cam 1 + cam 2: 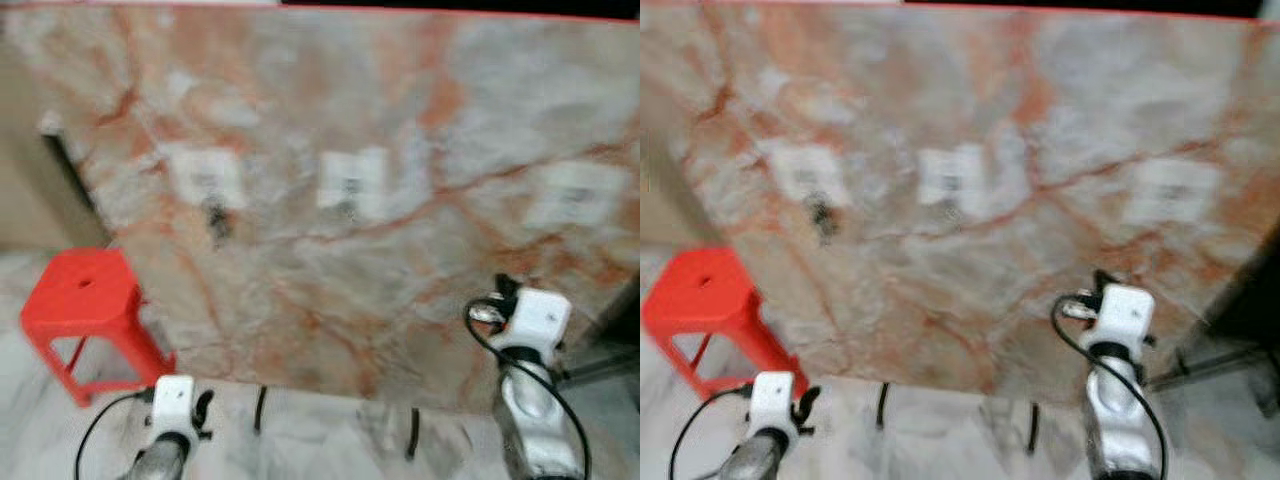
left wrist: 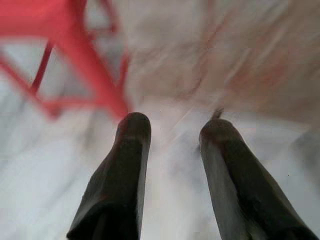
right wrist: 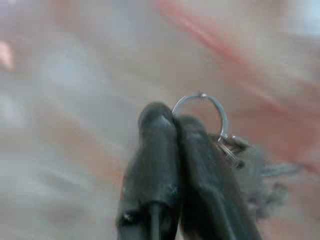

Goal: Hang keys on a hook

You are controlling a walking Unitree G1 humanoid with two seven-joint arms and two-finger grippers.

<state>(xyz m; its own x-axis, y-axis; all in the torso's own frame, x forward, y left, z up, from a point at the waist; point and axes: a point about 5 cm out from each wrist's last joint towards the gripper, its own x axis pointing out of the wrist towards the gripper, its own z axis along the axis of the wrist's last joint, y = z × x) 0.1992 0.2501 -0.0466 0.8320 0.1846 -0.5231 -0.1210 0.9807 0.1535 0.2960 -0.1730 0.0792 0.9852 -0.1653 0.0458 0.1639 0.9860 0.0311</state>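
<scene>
A wide marble panel (image 1: pixel 400 150) veined in pink and grey stands ahead of the robot, and the head views of it are blurred. Three pale hook plates are fixed across it: the left hook plate (image 1: pixel 207 176) with a dark shape hanging under it, the middle hook plate (image 1: pixel 352 182), and the right hook plate (image 1: pixel 575 195); the blur hides the hooks themselves. The right gripper (image 3: pixel 172 117) is raised on the right, in front of the lower part of the panel and below the right hook plate, with its white wrist housing (image 1: pixel 540 318) and a black cable looping beside it. Its two black fingers are pressed together on a silver key ring (image 3: pixel 207 107), whose loop arches just beyond the fingertips, and the keys (image 3: pixel 235 147) dangle from the ring beside the fingers, too blurred to count. The ring is apart from the panel, not on any plate. The left gripper (image 2: pixel 172 130) hangs low on the near left, over the pale marble floor (image 2: pixel 60 165), its fingers spread with a clear gap between them and nothing held. A red plastic stool (image 1: pixel 85 305) stands on the floor at the left, just beside the panel's lower left edge, and its red legs appear beyond the left fingertips in the wrist view.
</scene>
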